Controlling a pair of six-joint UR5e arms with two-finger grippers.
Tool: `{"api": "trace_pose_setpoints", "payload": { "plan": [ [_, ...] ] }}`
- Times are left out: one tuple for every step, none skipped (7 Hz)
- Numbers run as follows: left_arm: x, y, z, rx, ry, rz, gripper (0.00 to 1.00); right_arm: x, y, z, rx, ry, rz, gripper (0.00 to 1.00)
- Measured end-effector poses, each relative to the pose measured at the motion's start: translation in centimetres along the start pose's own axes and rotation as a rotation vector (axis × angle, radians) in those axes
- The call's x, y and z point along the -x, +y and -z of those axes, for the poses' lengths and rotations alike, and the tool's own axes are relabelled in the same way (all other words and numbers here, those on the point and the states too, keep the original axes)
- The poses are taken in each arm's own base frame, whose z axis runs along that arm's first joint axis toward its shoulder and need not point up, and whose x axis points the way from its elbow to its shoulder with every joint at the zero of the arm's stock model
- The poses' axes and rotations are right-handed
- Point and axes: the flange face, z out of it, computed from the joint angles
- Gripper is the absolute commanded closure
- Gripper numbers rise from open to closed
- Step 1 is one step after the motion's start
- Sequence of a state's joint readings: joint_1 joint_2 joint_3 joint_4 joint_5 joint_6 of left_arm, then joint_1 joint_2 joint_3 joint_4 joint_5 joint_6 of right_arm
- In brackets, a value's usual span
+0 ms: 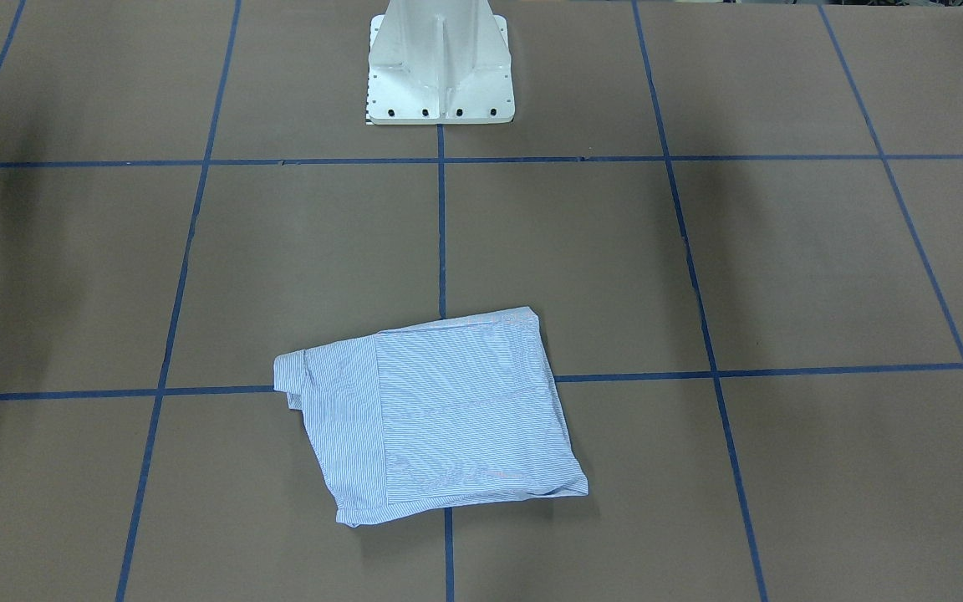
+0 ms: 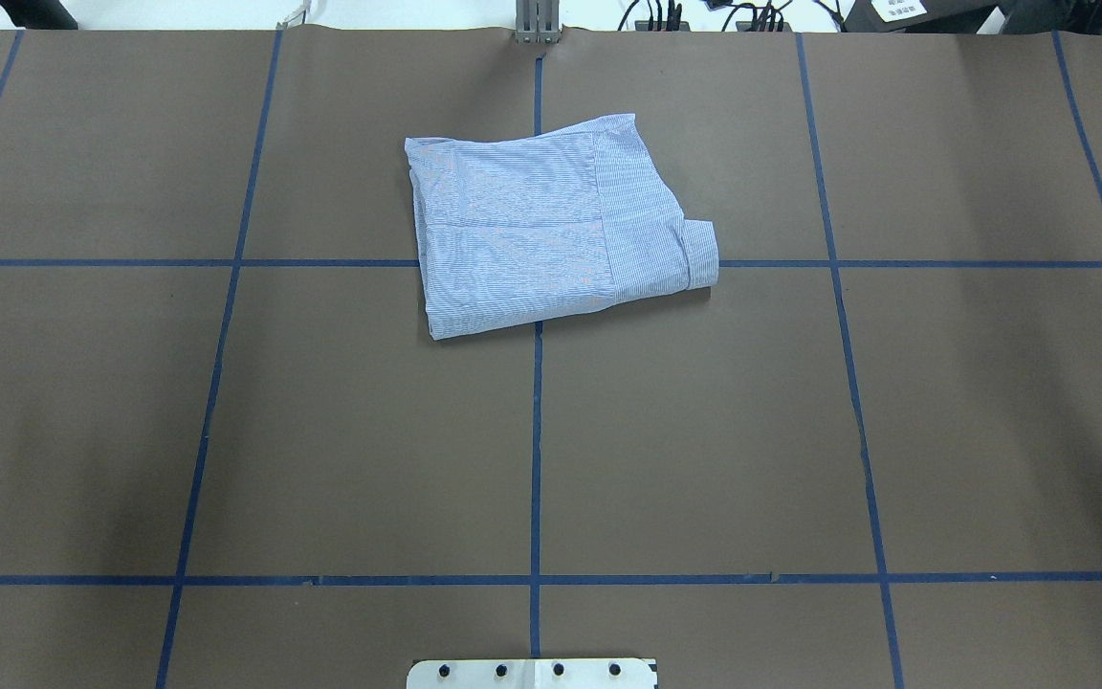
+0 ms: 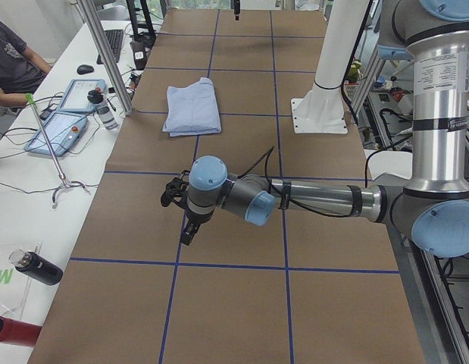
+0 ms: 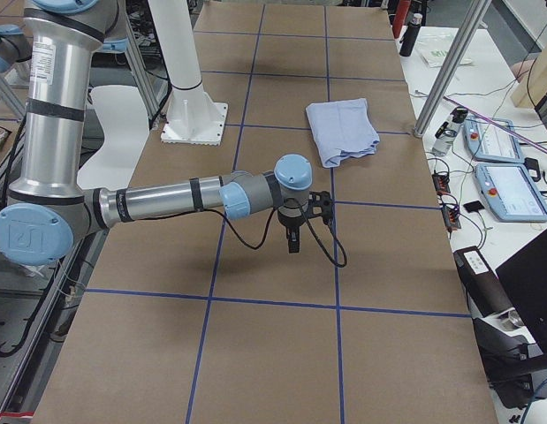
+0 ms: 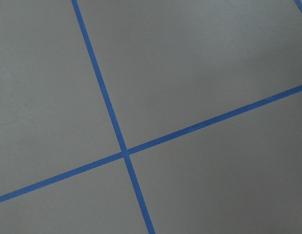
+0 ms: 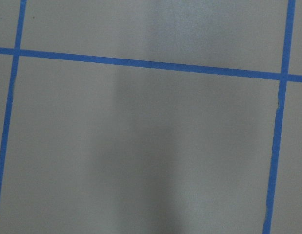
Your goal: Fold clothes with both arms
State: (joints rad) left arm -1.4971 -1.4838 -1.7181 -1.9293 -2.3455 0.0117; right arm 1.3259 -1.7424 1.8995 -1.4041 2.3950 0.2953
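1. The shirt (image 2: 532, 230) is lying flat on the counter (image 2: 704, 431), folded into a rough rectangle. A small flap is sticking out at one short edge.
2. The shirt is covering a crossing of the blue tape lines (image 2: 536, 450). It is sitting on the side of the counter away from the white pedestal (image 1: 440, 67).
3. The left arm (image 3: 317, 199) is reaching out level over the counter. The left tool (image 3: 187, 235) is hanging at its end, pointing down over bare brown surface.
4. The left tool is showing only in the side view, so I cannot tell whether it is clenched or released. It is gripping no cloth.
5. The right arm (image 4: 158, 201) is stretching out the same way, with the right tool (image 4: 292, 246) pointing down. I cannot tell its state either.
6. The shirt is lying well apart from both tools, between them along the counter's length and in line with them.
7. Both wrist cameras are looking at brown surface and tape lines only.
8. A person (image 3: 10, 64) is sitting at the white desk beyond the left tool.
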Motion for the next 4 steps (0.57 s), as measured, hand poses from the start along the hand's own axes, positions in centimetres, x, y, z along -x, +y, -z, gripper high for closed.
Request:
{"api": "trace_pose_setpoints", "payload": {
  "plan": [
    [-0.01,0.01,0.01,0.000,0.000,-0.001,0.00,0.09,0.04,0.09,0.005,-0.023,-0.003,0.00],
    [-0.03,0.00,0.03,-0.001,0.000,-0.001,0.00,0.25,-0.10,0.17,0.005,-0.033,-0.006,0.00],
    [-0.06,-0.03,0.06,-0.001,0.000,-0.001,0.00,0.38,-0.17,0.27,0.004,-0.038,-0.006,0.00],
    [-0.24,-0.18,0.28,-0.006,0.000,-0.004,0.00,0.49,-0.19,0.44,0.001,-0.041,-0.006,0.00]
  ]
}}
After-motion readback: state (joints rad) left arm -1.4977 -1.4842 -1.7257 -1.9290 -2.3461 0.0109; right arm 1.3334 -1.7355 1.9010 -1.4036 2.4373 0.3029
